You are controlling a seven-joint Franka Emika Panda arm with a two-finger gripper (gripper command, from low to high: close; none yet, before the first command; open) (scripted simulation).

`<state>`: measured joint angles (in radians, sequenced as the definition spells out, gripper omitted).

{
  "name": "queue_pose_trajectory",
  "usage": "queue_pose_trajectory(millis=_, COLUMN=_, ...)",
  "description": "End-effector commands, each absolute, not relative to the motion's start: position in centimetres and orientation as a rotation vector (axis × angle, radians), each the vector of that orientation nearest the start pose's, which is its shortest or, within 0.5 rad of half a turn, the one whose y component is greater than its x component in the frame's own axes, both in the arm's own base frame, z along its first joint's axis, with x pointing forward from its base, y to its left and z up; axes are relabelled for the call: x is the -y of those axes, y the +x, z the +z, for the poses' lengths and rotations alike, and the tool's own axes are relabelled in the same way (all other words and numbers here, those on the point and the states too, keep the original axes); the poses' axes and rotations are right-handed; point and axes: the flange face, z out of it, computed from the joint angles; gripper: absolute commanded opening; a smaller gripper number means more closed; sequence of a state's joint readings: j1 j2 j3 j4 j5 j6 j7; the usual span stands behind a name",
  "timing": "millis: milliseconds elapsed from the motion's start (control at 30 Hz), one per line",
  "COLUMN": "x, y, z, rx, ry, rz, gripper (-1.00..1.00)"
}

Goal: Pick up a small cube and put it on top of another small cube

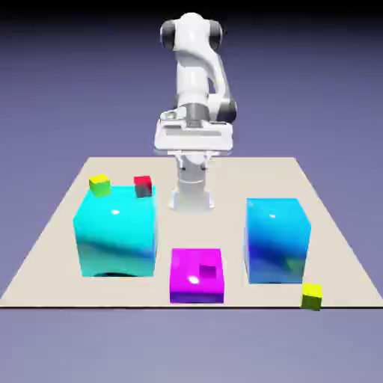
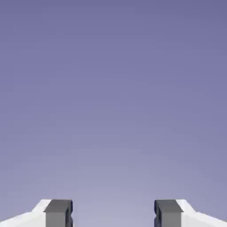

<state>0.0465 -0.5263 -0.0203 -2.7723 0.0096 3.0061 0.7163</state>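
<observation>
A pale tabletop [image 1: 217,232] spreads under a blue-violet backdrop [image 1: 314,97]. Our small yellow-green cube [image 1: 99,185] shows at the turquoise block's [image 1: 116,236] far edge, toward the exterior view's left; its twin [image 1: 312,297] lies well to that block's right, nearer the camera. The small red cube [image 1: 143,187] shows at the block's far right corner. The gripper [image 2: 113,215] hangs beyond the block, fingers spread, nothing between them. We should point it down, square it to our chosen yellow-green cube, grip gently, lift clear and centre it over the red.
</observation>
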Motion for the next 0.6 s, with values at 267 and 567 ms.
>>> queue_pose_trajectory(millis=267, x=-6.0, y=48.5, z=41.3, rx=-0.667, ry=-2.764, rz=-0.620, gripper=0.00)
queue_pose_trajectory(millis=567, x=-13.3, y=54.8, z=34.7, rx=-0.330, ry=-2.990, rz=-0.288, gripper=0.00)
